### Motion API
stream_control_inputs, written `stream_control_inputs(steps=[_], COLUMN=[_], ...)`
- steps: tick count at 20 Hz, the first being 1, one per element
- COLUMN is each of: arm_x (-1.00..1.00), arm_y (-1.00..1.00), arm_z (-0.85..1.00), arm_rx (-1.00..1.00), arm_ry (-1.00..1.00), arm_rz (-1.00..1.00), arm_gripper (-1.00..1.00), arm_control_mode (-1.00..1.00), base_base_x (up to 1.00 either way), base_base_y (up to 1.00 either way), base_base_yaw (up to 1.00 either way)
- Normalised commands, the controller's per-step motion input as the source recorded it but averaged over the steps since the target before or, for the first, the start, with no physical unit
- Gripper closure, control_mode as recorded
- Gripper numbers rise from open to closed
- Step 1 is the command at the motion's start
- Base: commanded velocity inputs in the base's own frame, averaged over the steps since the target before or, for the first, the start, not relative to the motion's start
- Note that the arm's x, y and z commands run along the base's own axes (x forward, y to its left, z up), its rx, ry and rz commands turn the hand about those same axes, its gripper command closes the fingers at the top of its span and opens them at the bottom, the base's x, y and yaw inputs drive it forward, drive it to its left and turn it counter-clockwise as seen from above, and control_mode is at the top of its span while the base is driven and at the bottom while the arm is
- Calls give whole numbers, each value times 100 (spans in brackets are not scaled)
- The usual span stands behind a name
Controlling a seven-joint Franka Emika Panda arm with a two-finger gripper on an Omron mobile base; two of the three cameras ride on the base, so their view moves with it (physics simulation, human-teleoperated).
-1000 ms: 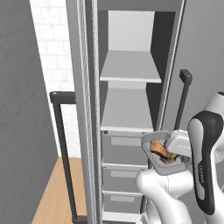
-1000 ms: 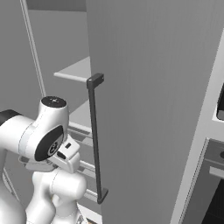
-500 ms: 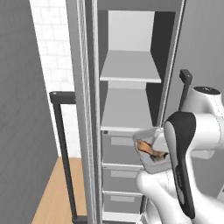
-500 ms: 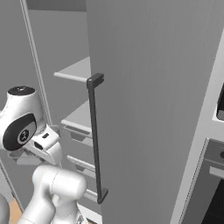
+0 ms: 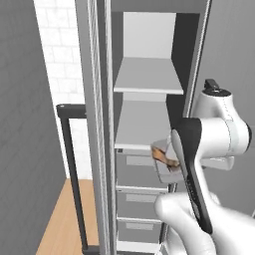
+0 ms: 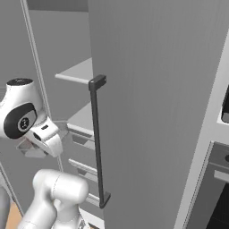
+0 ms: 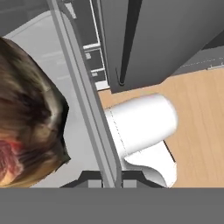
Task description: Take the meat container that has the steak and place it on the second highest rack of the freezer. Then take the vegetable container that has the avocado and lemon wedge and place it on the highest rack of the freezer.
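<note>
Freezer (image 5: 149, 124): door open, two shelves above grey drawers.
Container (image 5: 167, 167): grey tray, held level at the front edge of the freezer's lower shelf (image 5: 142, 124), just right of it.
Steak (image 7: 26, 113): reddish-brown slab lying inside the container.
Gripper (image 7: 109, 181): fingers pinched shut on the container's rim.
Upper shelf (image 5: 147, 74): bare.

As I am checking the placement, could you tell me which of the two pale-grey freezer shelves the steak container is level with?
The lower pale-grey shelf, directly above the grey drawers; the upper shelf sits well above the clear steak container.
</note>
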Motion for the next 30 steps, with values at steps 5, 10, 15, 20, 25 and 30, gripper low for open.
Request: stream_control_inputs(steps=[5,10,15,20,25,30], arm_x=[99,89,68,52,23,13], arm_y=[0,-2,-3,0,0,0], arm_z=[0,0,-21,-40,-34,-30], arm_rx=[-1,0,0,0,0,0], arm_ry=[-2,-1,-4,-13,-3,0], arm_rz=[-26,-30,-24,-11,-1,0], arm_gripper=[100,100,100,100,100,100], arm_control_mode=[-100,-100,-100,-100,-100,-100], base_base_x=[0,0,0,0,0,0], base_base_y=[0,0,0,0,0,0], base_base_yaw=[0,0,0,0,0,0])
